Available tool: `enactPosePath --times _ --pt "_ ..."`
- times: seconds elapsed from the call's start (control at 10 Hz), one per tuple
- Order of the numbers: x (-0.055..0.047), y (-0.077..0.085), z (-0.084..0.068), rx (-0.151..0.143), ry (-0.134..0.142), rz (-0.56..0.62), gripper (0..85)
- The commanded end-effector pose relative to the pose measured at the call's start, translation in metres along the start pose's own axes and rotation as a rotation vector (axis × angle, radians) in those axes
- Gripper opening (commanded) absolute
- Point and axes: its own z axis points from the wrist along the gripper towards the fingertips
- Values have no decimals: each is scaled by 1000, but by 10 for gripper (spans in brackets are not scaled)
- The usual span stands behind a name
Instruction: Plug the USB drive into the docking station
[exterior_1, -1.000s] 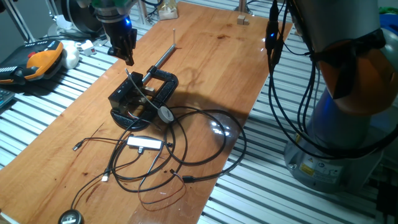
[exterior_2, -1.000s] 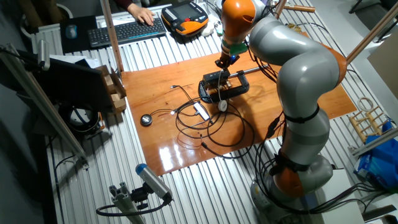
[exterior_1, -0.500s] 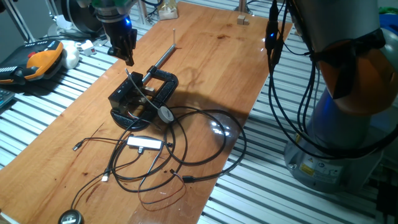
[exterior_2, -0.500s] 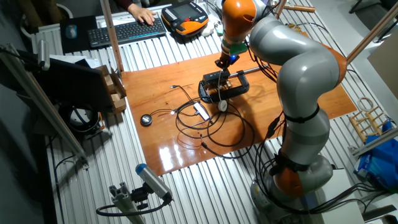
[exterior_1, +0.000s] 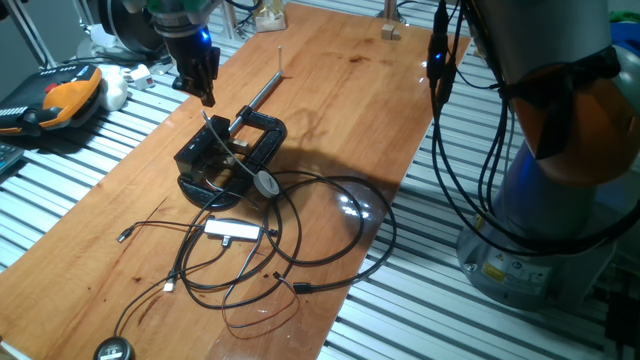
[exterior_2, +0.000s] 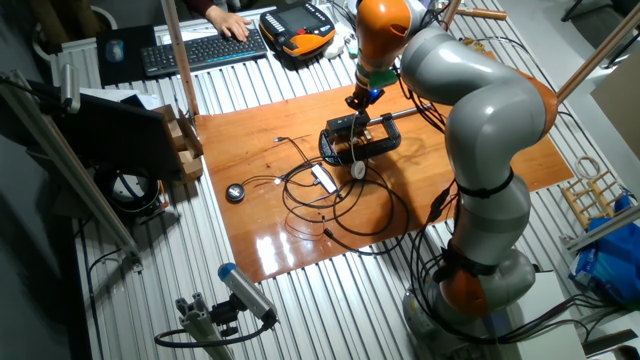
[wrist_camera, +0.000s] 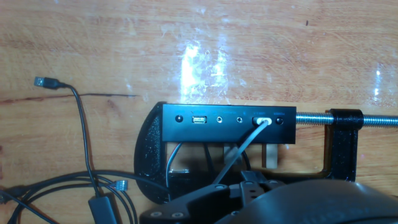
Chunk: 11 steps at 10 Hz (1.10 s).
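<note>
The gripper (exterior_1: 207, 92) hangs in the air above the docking station (exterior_1: 205, 158), a little toward the far side of it. Its jaws point down and look close together, but I cannot tell if they hold anything between them. A small blue light glows on the gripper just above the jaws.

The docking station is a black box. It sits near the middle of the wooden bench (exterior_1: 340, 100). In the hand view the docking station (wrist_camera: 227, 121) shows a row of small holes along its top face. One of them is a USB slot (wrist_camera: 199, 119). A thin pale wire (wrist_camera: 239, 152) goes into another hole further right.

A black clamp (exterior_1: 258, 133) sits right by the docking station and touches it. The clamp's long metal rod (exterior_1: 262, 92) points away toward the far end of the bench.

In front of the docking station lie many thin black cables (exterior_1: 320, 235) in loose loops. A small flat silver adapter (exterior_1: 228, 229) lies among them. A little round black puck (exterior_1: 113, 350) lies at the near edge of the bench, on the end of one cable.
</note>
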Motion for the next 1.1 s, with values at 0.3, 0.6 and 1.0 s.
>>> enactPosePath --times 0.3,0.6,1.0 --pt "0 0 0 0 0 3 0" --pt "-1 1 0 -2 1 5 0" --pt "-1 1 -1 -2 1 9 0"
